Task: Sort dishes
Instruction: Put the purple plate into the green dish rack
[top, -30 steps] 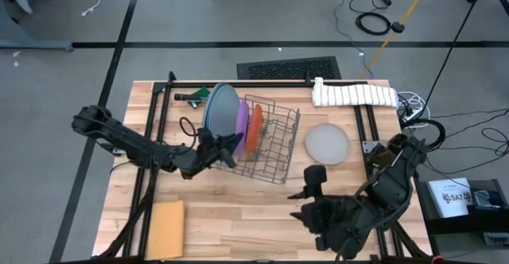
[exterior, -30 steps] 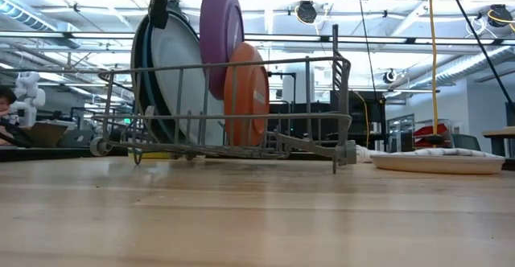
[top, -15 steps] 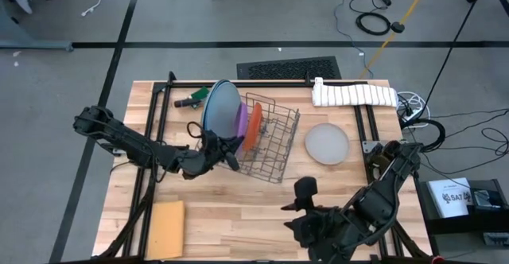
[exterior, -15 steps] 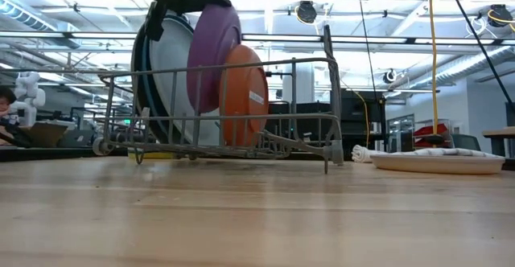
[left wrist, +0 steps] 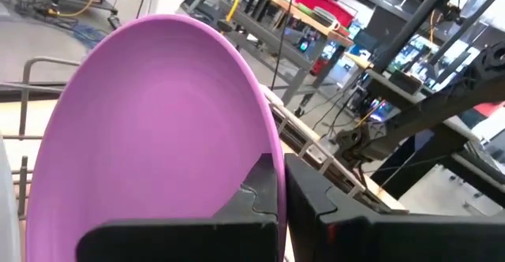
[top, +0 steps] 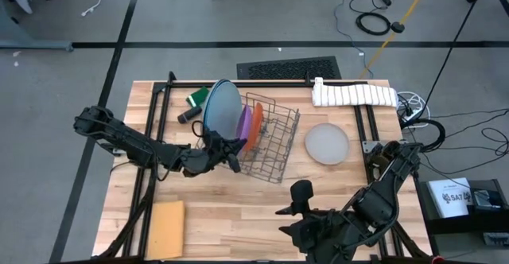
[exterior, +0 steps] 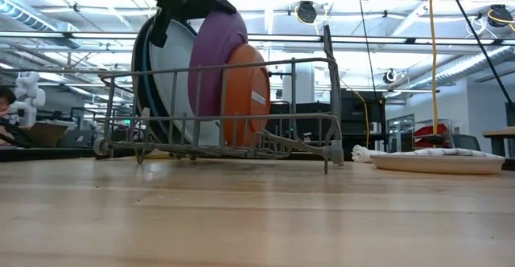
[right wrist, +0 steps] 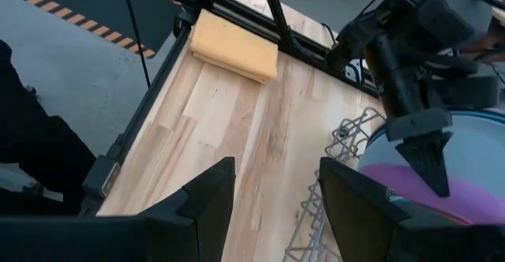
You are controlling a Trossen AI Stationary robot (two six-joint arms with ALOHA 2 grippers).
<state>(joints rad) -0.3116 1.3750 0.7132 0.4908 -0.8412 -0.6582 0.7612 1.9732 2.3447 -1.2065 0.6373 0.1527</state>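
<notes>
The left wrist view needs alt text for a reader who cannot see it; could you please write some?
The left claw is shut on the edge of an upright purple plate that fills most of the picture. A grey wire rack shows at the side, with workshop benches and equipment behind.

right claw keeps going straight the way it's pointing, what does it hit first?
Probably the wire rack, then the purple plate the left claw holds in it. The right claw is open, with bare table below; depth is uncertain.
</notes>
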